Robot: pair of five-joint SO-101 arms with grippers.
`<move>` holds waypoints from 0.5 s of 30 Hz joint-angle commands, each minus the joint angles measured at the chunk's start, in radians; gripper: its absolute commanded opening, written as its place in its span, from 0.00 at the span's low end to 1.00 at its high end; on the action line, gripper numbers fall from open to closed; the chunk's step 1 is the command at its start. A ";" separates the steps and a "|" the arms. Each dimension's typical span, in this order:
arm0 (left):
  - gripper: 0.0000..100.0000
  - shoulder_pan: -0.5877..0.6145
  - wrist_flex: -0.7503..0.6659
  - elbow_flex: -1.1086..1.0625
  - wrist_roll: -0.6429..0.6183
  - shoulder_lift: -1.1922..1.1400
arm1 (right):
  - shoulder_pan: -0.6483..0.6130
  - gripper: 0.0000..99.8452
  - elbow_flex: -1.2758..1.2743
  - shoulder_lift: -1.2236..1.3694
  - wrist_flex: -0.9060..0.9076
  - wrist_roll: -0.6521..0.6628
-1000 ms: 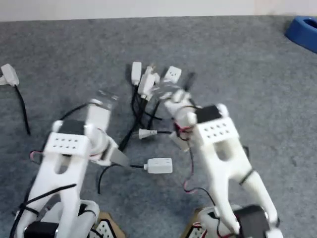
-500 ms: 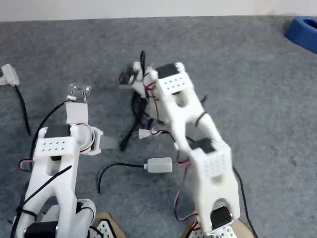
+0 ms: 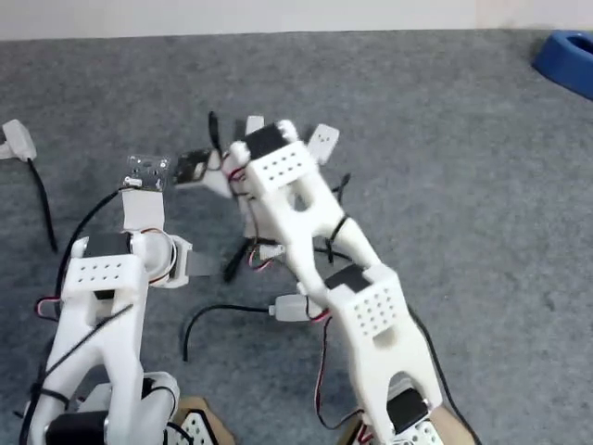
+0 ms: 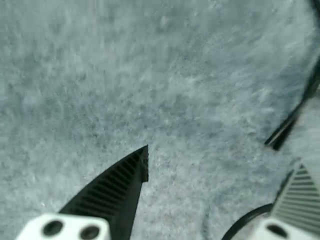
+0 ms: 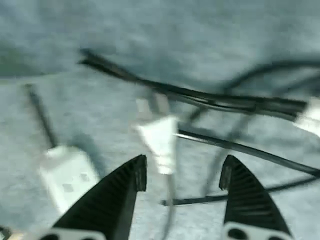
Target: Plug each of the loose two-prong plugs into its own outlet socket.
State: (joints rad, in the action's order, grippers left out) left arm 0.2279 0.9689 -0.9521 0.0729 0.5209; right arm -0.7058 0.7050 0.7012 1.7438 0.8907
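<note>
A grey, felt-like mat (image 3: pixel 463 139) covers the table, with part of a blue container (image 3: pixel 563 56) at its far right corner. The loose two-prong plug (image 5: pixel 161 136) nearest the work lies on the mat among tangled black cords (image 5: pixel 225 102), toward the middle of the table. A white outlet socket (image 5: pixel 65 172) sits just beside it, and another socket (image 3: pixel 13 139) sits alone at the left edge. The plug looks light and rigid, though its springy cord will likely tug it askew. The best hold is probably across the flat sides of the white body, leaving the prongs free to point at the slots. The right gripper (image 5: pixel 185 165) stands partly open over that plug, with the body lined up between the two jaws and nothing clamped. Whether a jaw touches it I cannot tell. The left gripper (image 4: pixel 222 160) is spread wide and holds nothing, poised over bare mat with a cord close to one jaw.
</note>
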 commanded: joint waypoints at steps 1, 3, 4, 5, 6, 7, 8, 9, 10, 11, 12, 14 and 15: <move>0.41 0.022 -0.015 0.059 -0.008 -0.099 | -0.042 0.23 -0.104 -0.096 -0.031 0.015; 0.41 0.022 -0.014 0.094 0.002 -0.173 | -0.018 0.23 -0.130 -0.108 -0.073 0.025; 0.41 0.022 -0.014 0.114 0.017 -0.213 | -0.007 0.23 -0.139 -0.110 -0.077 0.048; 0.41 0.022 -0.012 0.133 0.025 -0.251 | 0.004 0.23 -0.147 -0.111 -0.077 0.086; 0.41 0.022 -0.009 0.153 0.028 -0.285 | 0.015 0.23 -0.159 -0.110 -0.077 0.124; 0.41 0.022 -0.008 0.170 0.029 -0.314 | 0.027 0.23 -0.170 -0.111 -0.084 0.152; 0.41 0.021 -0.008 0.185 0.029 -0.340 | 0.038 0.23 -0.174 -0.110 -0.094 0.166; 0.41 0.018 -0.008 0.199 0.029 -0.360 | 0.050 0.23 -0.180 -0.110 -0.114 0.173; 0.41 0.018 -0.008 0.205 0.031 -0.371 | 0.061 0.23 -0.180 -0.110 -0.131 0.180; 0.41 0.018 -0.006 0.206 0.031 -0.372 | 0.074 0.23 -0.182 -0.108 -0.151 0.187; 0.41 0.018 -0.006 0.205 0.031 -0.364 | 0.085 0.23 -0.185 -0.108 -0.165 0.199; 0.41 0.018 0.000 0.202 0.031 -0.346 | 0.096 0.23 -0.194 -0.104 -0.180 0.209; 0.41 0.018 0.012 0.202 0.029 -0.337 | 0.097 0.23 -0.202 -0.097 -0.182 0.212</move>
State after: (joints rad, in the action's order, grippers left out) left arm 0.2417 0.9674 -0.7818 0.0944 0.1557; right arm -0.6352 0.5117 0.6659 1.5858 1.0779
